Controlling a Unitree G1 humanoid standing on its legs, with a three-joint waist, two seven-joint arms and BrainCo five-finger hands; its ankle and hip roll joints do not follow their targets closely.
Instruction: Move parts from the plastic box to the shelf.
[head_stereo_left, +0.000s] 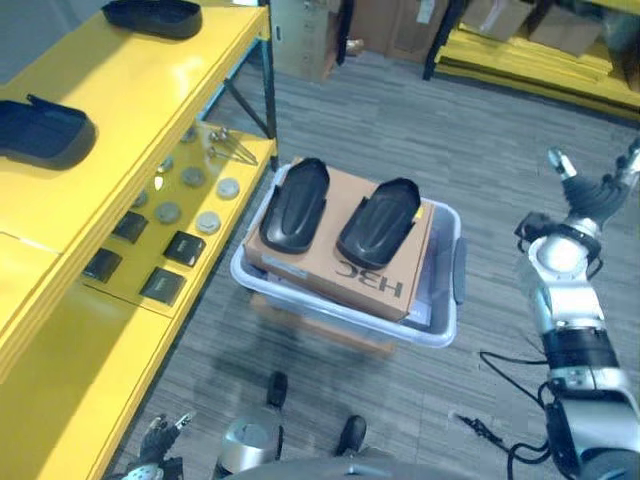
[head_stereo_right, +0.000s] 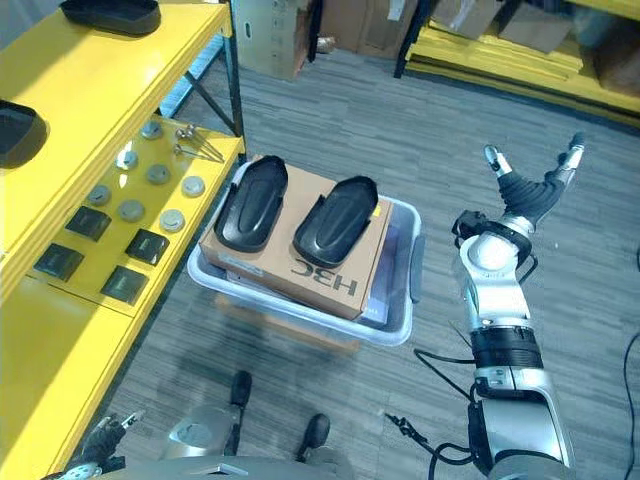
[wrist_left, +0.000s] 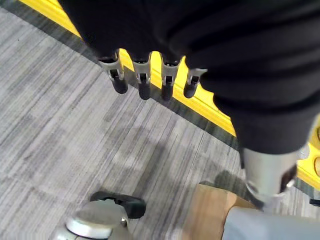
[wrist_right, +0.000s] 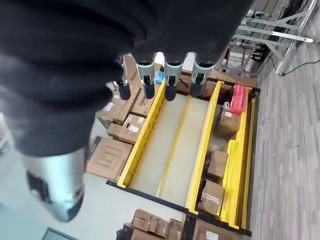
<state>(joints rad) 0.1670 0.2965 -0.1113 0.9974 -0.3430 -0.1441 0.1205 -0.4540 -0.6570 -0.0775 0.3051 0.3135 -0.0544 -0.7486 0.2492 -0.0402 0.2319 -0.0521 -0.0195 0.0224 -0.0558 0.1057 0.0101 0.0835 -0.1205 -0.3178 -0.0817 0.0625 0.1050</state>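
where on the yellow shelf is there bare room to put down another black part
The top shelf is bare between the two black parts already there, and along its front edge. The lower level is crowded with round discs and dark square pieces; only its near end, past the squares, looks free.

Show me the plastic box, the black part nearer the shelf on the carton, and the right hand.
plastic box (head_stereo_left: 446, 300): left eye view, right rim.
black part (head_stereo_left: 296, 203): left eye view, its middle.
right hand (head_stereo_right: 527, 192): right eye view, dark palm.

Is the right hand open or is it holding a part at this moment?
Open. The right hand is raised over the floor, fingers spread, nothing in it. Both black parts still lie on the carton.
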